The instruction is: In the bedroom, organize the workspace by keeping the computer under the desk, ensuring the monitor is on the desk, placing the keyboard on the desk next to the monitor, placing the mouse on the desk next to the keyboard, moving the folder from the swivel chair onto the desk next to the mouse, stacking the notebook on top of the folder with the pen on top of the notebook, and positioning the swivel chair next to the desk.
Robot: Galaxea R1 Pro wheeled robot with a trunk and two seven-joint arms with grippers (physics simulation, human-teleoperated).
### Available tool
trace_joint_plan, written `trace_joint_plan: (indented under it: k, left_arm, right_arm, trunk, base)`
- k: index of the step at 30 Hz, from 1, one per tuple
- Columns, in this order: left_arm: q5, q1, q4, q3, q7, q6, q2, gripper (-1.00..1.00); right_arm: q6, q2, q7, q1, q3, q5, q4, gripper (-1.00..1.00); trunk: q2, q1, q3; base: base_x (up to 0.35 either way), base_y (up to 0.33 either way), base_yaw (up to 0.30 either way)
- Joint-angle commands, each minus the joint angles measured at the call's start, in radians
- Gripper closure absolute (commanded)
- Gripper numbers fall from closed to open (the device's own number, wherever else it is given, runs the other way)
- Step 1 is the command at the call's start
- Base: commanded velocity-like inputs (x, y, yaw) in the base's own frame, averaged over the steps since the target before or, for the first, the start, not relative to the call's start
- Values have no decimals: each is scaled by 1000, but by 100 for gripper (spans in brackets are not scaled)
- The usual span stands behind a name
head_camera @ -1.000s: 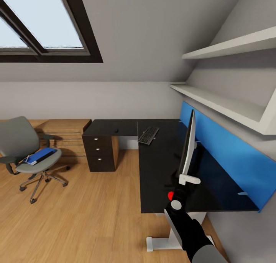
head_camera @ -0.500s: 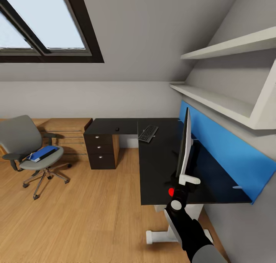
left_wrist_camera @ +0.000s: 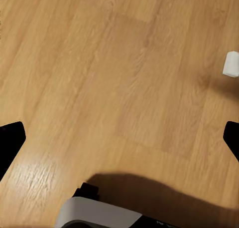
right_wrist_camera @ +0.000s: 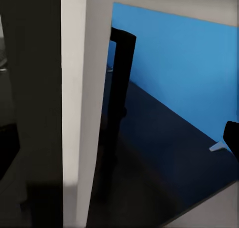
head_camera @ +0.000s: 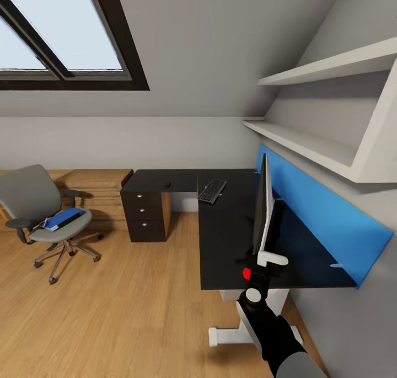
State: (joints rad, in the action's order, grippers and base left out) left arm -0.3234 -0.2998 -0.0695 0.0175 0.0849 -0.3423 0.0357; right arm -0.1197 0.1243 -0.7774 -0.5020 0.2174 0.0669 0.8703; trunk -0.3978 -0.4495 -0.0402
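The right gripper [head_camera: 268,257] was wide open around the near edge of the monitor [head_camera: 262,204], which stood upright on the desk [head_camera: 226,234]. The keyboard [head_camera: 213,191] lay farther back; the left gripper's [left_wrist_camera: 119,138] fingers spread wide above the floor [left_wrist_camera: 99,63].

desk [head_camera: 226,240] top: wide bare black stretch on the near side of the monitor [head_camera: 262,207], open from the floor side. monitor stands edge-on along the desk, close to the blue panel [head_camera: 309,212]; the gap behind it is narrow and holds the stand [right_wrist_camera: 119,103]. keyboard [head_camera: 213,191] lies at the far corner, a small dark object [head_camera: 167,185] beyond it. low shelf [head_camera: 298,143] overhangs the panel. floor [head_camera: 121,301] between chair [head_camera: 47,218] and desk is open.
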Motion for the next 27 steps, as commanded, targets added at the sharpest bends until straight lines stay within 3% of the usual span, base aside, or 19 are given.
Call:
trace_joint_plan:
  k: [1, 27]
  left_arm:
    - [-2, -1, 0, 2, 4, -3, 0, -100]
    - [-3, -1, 0, 2, 6, -4, 0, -100]
  right_arm:
    - [-2, 0, -5, -1, 1, 2, -1, -100]
    - [-3, 1, -2, -1, 3, 2, -19, -100]
  trunk:
    - [-2, -1, -2]
    - [-2, -1, -2]
  base:
    - [-27, -16, 0]
    - [-49, -110, 0]
